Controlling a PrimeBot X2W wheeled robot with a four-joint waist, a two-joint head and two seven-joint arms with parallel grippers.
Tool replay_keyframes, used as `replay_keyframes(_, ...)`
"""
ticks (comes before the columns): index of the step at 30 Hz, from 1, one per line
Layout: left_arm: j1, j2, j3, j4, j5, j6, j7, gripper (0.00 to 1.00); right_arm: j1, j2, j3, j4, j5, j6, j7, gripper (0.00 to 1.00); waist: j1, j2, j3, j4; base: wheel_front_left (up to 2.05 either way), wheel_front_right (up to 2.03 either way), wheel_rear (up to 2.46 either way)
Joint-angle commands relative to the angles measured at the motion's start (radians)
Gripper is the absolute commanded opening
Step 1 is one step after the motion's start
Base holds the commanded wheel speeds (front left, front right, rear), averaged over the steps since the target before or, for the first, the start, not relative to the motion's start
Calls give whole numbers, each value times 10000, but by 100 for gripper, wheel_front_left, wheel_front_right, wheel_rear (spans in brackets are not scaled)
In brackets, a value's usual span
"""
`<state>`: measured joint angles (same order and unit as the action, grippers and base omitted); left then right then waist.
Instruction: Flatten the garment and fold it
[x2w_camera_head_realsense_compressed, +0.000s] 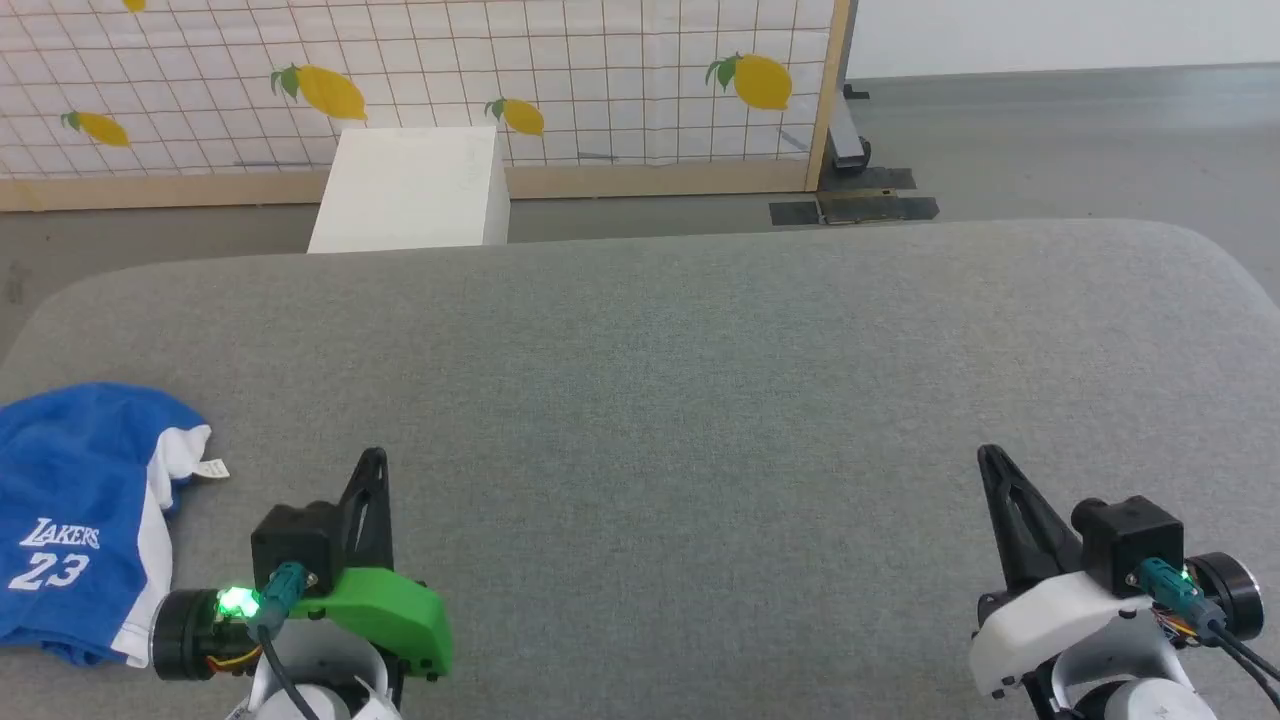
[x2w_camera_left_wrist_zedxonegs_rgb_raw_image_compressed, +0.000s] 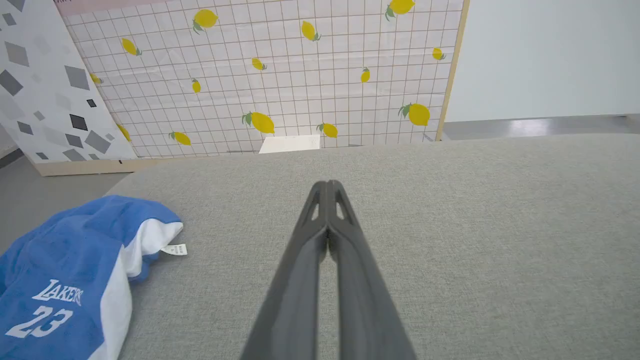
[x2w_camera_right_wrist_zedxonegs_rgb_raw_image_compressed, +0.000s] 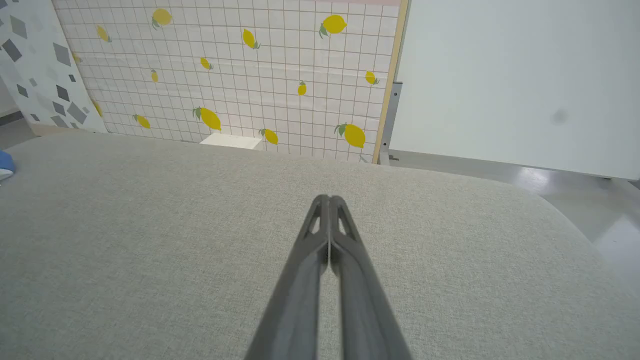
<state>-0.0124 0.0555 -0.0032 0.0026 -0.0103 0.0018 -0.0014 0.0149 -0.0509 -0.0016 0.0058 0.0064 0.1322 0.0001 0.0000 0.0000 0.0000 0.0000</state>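
Left gripper (x2w_camera_head_realsense_compressed: 372, 462), a dark two-finger pincer on a green-shelled wrist, sits at the bottom L of the head view. Its fingers are pressed together tip to tip w/ nothing btwn them. Right gripper (x2w_camera_head_realsense_compressed: 990, 458) has the same dark fingers on a white-shelled wrist at bottom R, likewise closed tight and empty. Both point away from the robot over the wide grey woven-fabric padded surface (x2w_camera_head_realsense_compressed: 700, 400).

The royal blue shorts (x2w_camera_head_realsense_compressed: 80, 500) are soft fabric w/ a white side stripe and white "LAKERS 23" print. They lie in a crumpled heap at the far L of the surface, just beside the left gripper's wrist and well apart from the right gripper. A small white tag (x2w_camera_head_realsense_compressed: 212, 468) pokes out on the heap's R side. Nothing is flat or folded yet, so the task looks barely begun. A white box (x2w_camera_head_realsense_compressed: 410, 190) and a lemon-print grid panel (x2w_camera_head_realsense_compressed: 600, 60) stand beyond the far edge.

Likely risks:
- The heap sits near the surface's L rim, so a sideways drag or a missed pinch could push it off onto the floor.
- Fingers must open before contact; going in closed would just shove the fabric and bunch it more.
- Layers overlap, so a pinch may catch only one layer, or the tag, and twist the shorts instead of spreading them.
- The right arm has a long reach across and could clash w/ the left arm near the heap.
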Motion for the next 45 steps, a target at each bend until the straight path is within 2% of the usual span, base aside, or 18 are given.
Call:
replay_keyframes(1,124,-53,32,-26,103,-18,14,0,-149,7,16,-58,-64,-15,-1,0,0,0,0,0,0,0,0)
replay_keyframes(22,124,-53,32,-26,103,-18,14,0,-149,7,16,-58,-64,-15,-1,0,0,0,0,0,0,0,0)
replay_keyframes(23,-1,2,-7,2,-6,0,-3,100,4,0,-4,3,8,0,-2,100,0,0,0,0,0,0,0)
replay_keyframes(36,-1,-1,-163,162,-148,78,-224,100,22,-1,-40,193,269,-1,-223,100,1,0,9,33,0,0,0)
replay_keyframes(45,28,-6,-229,269,-278,174,-451,100,28,0,-14,384,547,-3,-452,100,1,0,21,308,0,0,0)
